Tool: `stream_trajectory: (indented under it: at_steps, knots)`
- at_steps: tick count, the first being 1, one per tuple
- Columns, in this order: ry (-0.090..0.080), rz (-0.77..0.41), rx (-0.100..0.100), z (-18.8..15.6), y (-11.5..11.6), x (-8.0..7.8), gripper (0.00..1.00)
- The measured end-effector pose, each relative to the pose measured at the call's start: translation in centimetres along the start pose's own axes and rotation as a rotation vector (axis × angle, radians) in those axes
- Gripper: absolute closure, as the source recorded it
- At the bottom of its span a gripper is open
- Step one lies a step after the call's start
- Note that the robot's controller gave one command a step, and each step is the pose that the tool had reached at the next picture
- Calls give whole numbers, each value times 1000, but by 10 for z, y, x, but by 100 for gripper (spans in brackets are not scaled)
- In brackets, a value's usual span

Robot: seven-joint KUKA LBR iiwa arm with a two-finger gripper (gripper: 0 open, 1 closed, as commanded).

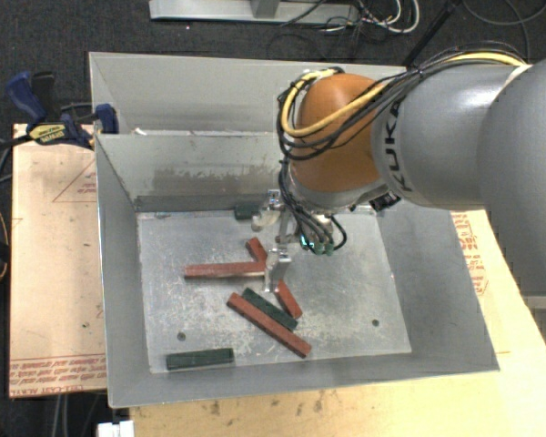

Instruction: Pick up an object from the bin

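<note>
Gripper (278,279): low over central heap of red-brown sticks (223,269) and dark green bar (267,307); claw state cannot be told. Second green bar (200,360) apart, front-left.

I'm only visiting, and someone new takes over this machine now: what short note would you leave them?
Gripper: low over the middle of the bin, among bars; whether it grips one cannot be seen.
Things: long red-brown bar toward the view's left of it, dark green bar and diagonal red-brown bar nearer the camera; lone green bar near left corner.
Done: nothing lifted clear. Left: grasp one bar, lift it.
</note>
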State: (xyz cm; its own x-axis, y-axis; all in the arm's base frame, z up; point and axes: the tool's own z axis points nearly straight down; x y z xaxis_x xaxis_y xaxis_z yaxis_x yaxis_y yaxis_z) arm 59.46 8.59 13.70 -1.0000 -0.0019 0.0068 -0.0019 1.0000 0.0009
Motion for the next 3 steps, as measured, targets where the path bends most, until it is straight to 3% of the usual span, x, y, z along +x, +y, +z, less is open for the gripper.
stream_trajectory:
  at_steps: [1, 2, 3]
  knots:
    - [-7, 2, -1, -4, 0, -2, 0]
    - [-33, -9, -6, 57, 20, 1, 100]
    - [-32, -9, -7, 57, 21, 1, 100]
